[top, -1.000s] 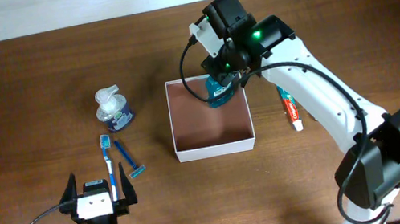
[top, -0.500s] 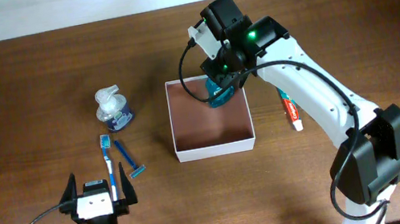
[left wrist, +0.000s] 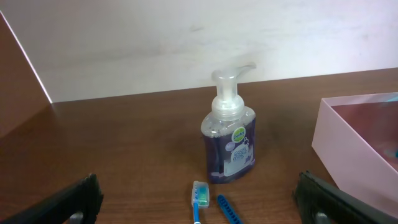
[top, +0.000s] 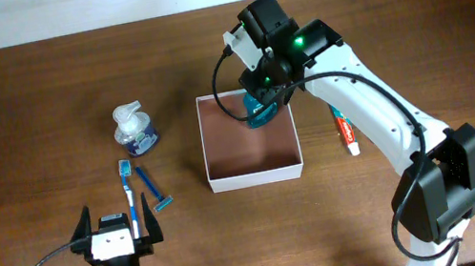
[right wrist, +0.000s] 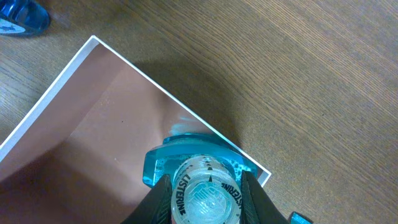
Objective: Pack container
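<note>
Right wrist, jaws gripping mouthwash bottle (right wrist: pixel 199 186) inside container (right wrist: pixel 93 124)

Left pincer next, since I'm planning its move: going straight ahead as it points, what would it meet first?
Probably the soap pump bottle, standing straight ahead between the open fingers of the left pincer; the blue toothbrush lies lower, on the table.
</note>
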You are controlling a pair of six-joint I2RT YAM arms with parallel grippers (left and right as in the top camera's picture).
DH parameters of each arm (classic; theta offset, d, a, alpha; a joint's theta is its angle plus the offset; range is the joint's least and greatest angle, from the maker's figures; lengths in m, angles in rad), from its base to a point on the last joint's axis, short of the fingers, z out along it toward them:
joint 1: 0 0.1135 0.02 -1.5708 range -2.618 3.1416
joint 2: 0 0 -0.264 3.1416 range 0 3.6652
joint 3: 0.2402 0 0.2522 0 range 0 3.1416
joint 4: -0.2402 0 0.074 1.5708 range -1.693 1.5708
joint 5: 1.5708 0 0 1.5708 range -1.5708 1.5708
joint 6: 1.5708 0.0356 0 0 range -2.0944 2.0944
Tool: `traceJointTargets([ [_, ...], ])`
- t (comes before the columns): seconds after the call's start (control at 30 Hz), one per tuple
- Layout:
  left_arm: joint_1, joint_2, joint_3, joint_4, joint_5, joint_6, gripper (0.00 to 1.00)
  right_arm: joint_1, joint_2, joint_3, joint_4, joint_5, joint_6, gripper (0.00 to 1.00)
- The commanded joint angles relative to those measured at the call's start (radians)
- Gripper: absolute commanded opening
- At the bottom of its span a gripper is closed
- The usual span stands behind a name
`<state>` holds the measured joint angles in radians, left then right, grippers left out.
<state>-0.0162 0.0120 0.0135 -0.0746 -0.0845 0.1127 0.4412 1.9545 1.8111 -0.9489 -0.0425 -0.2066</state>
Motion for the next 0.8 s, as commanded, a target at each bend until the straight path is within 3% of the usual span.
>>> traceJointTargets([
  [0.0, 0.006, -0.006, -0.005, -0.001, 0.01, 0.014, 1.0, -0.004, 0.015, -0.002, -0.001, -0.005, 0.006, 0.24],
  [0.77, 0.006, -0.006, -0.005, -0.001, 0.01, 0.014, 1.0, -0.005, -0.007, 0.014, -0.035, 0.161, 0.321, 0.23],
])
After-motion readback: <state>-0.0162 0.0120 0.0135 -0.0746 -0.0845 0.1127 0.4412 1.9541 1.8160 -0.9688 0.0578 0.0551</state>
